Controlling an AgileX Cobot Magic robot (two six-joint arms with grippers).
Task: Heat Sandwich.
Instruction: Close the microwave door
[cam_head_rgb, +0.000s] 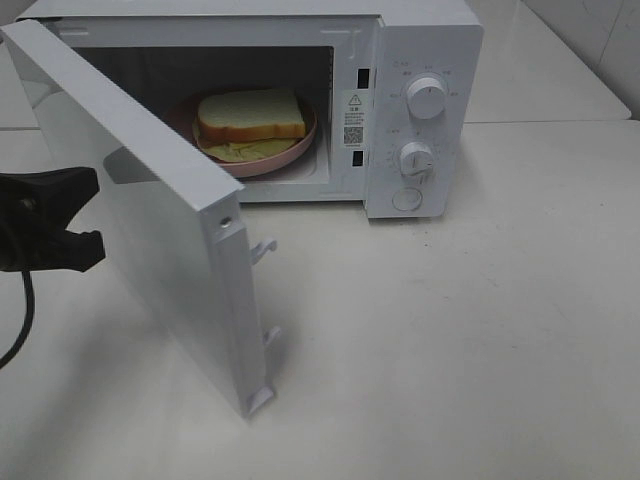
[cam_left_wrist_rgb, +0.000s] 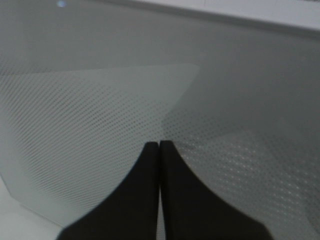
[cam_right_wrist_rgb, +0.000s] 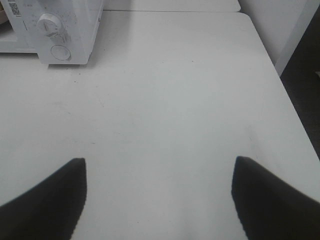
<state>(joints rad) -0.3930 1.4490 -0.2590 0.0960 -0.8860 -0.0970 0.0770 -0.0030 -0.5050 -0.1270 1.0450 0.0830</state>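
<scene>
The white microwave (cam_head_rgb: 420, 110) stands at the back of the table with its door (cam_head_rgb: 170, 230) swung wide open toward the front left. Inside, the sandwich (cam_head_rgb: 250, 118), a bread slice over a pale yellow-green layer, lies on a round pink plate (cam_head_rgb: 300, 148). My left gripper (cam_head_rgb: 62, 215) is at the far left, beside the door's outer face. In the left wrist view the left gripper (cam_left_wrist_rgb: 159, 145) is shut, its tips against the dotted door glass (cam_left_wrist_rgb: 100, 100). My right gripper (cam_right_wrist_rgb: 160, 167) is open over bare table, with nothing between its fingers.
The microwave's control panel with two knobs (cam_head_rgb: 427, 98) and a round button (cam_head_rgb: 407, 198) faces front. In the right wrist view the microwave (cam_right_wrist_rgb: 60, 30) is far off and the table's edge (cam_right_wrist_rgb: 280, 85) runs along one side. A black cable (cam_head_rgb: 22, 320) hangs under the left arm.
</scene>
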